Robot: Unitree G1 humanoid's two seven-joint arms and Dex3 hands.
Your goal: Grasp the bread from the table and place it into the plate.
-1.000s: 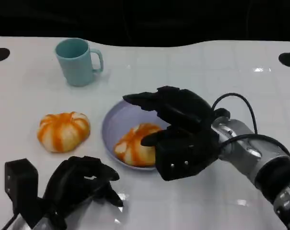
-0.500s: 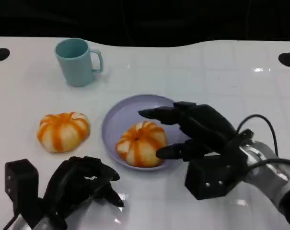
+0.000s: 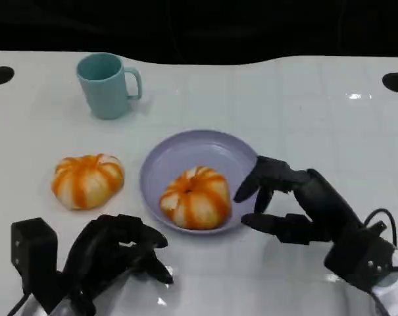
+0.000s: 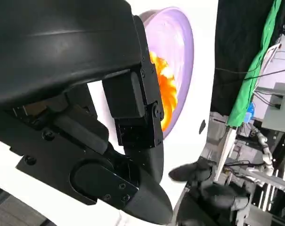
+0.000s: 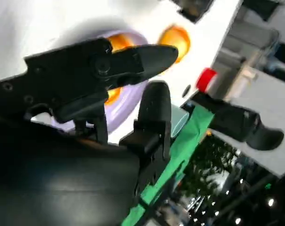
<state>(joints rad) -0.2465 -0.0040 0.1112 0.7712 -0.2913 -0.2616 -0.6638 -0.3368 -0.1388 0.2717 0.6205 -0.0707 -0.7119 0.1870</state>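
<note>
From the head camera I see the bread (image 3: pixel 195 197) sitting in the lavender plate (image 3: pixel 185 153), toward the plate's near side, and nothing is touching it. My right hand (image 3: pixel 292 204) is just beside the plate's right rim, its fingers (image 3: pixel 258 185) closing and pointing toward the bread with a clear gap between them and the loaf. The right wrist camera shows the same closing fingers (image 5: pixel 133 59) with the plate (image 5: pixel 126 101) and a bit of orange bread (image 5: pixel 118 43) behind them. My left hand (image 3: pixel 113 253) is low at the near left of the table (image 3: pixel 304 105), fingers curled in loosely (I see nothing in them, though I cannot tell for certain whether it is clenched). A second orange-striped bread (image 3: pixel 87 180) lies on the table to the left of the plate, apart from it, and a pale teal mug (image 3: pixel 106 84) stands upright farther back on the left.
</note>
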